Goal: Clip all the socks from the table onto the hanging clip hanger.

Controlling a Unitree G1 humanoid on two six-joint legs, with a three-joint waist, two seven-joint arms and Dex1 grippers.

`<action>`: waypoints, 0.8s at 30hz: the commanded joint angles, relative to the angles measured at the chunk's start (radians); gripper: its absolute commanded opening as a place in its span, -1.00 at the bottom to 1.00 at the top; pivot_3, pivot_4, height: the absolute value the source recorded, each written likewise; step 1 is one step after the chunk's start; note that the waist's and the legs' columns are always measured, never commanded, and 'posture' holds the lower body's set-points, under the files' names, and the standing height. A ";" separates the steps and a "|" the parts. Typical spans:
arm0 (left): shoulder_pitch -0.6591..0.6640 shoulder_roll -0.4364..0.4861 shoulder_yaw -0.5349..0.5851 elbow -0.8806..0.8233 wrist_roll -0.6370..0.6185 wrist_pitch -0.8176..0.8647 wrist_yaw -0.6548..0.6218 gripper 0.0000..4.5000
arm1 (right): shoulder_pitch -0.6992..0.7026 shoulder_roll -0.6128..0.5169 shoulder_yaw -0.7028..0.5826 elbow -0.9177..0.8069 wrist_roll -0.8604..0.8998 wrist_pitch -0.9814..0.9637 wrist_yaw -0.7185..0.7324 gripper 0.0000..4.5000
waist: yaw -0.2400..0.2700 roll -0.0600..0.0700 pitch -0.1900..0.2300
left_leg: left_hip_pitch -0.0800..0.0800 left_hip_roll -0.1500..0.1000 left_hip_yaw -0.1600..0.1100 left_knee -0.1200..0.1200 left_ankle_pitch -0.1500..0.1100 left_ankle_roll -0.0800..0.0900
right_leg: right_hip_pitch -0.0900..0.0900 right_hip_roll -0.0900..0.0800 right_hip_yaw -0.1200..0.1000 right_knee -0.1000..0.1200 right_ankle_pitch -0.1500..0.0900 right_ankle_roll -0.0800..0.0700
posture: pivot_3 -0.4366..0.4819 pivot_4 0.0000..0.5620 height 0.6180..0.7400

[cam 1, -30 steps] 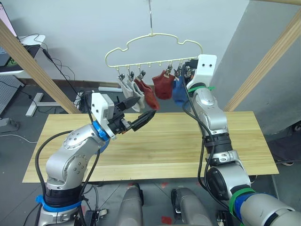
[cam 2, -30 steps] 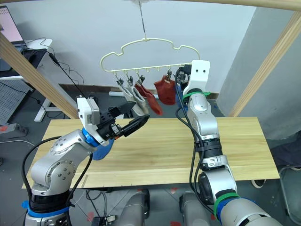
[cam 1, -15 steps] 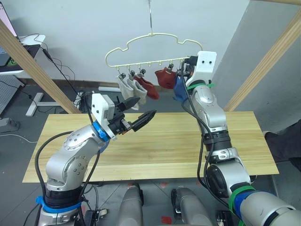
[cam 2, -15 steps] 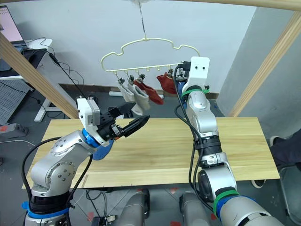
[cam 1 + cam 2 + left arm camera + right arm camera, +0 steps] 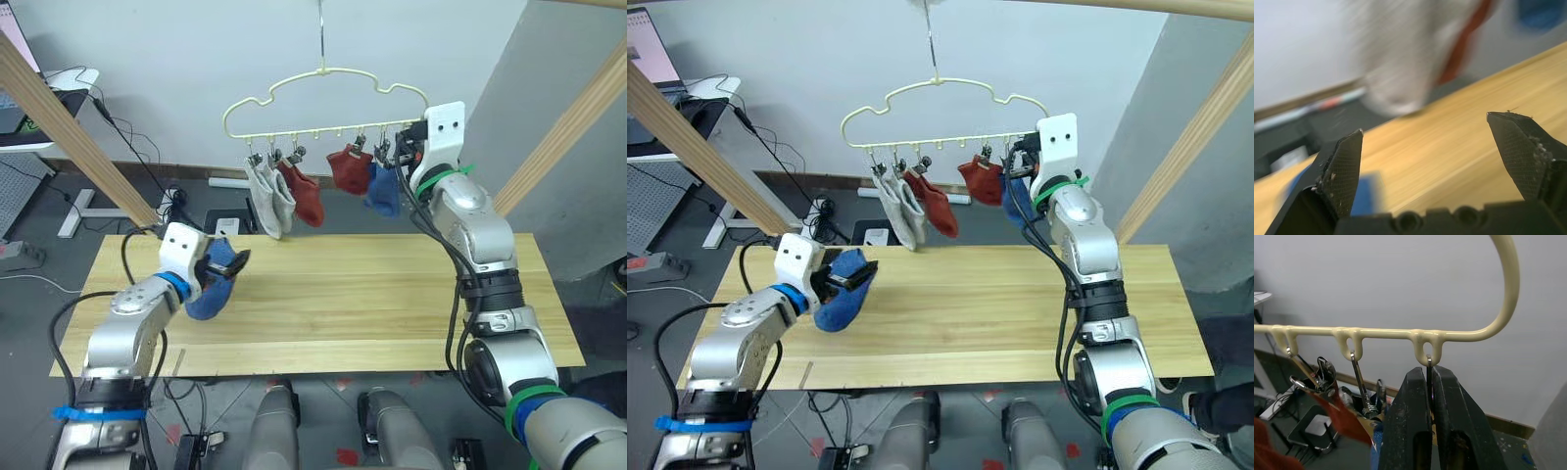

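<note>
Since a second ago the left gripper has dropped from mid-air to the left part of the table, where it hangs spread wide just over a blue sock lying there. The right gripper stays raised at the clip hanger, its fingers pinched together on the end clip. Five socks hang from the hanger: two light grey socks at the left, two rust-red socks in the middle, one hanging blue sock on the right beside the gripper. One sock lies on the table
</note>
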 commanded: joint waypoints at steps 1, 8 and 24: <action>-0.104 0.016 -0.007 0.249 0.064 -0.076 -0.041 1.00 | 0.019 -0.024 -0.003 -0.081 0.023 0.061 0.039 -0.99 | 0.009 0.000 0.001 | 0.000 0.000 0.001 -0.001 0.000 0.000 | 0.000 0.000 0.000 0.000 0.000 0.000 | 0.12 0.07 1.00; -0.306 -0.024 -0.041 0.686 0.146 -0.196 -0.118 1.00 | 0.031 -0.043 -0.012 -0.147 0.035 0.137 0.053 -0.99 | 0.019 -0.001 0.002 | -0.003 0.000 0.002 -0.002 0.000 0.000 | -0.001 -0.001 0.000 -0.007 0.002 -0.003 | 0.06 0.10 1.00; -0.358 -0.012 -0.142 0.920 0.338 -0.390 -0.166 0.24 | 0.040 -0.045 -0.036 -0.191 0.036 0.197 0.038 -1.00 | 0.015 -0.001 0.002 | -0.006 0.000 0.001 -0.002 0.000 0.000 | -0.003 -0.001 -0.001 -0.005 0.002 -0.004 | 0.04 0.10 1.00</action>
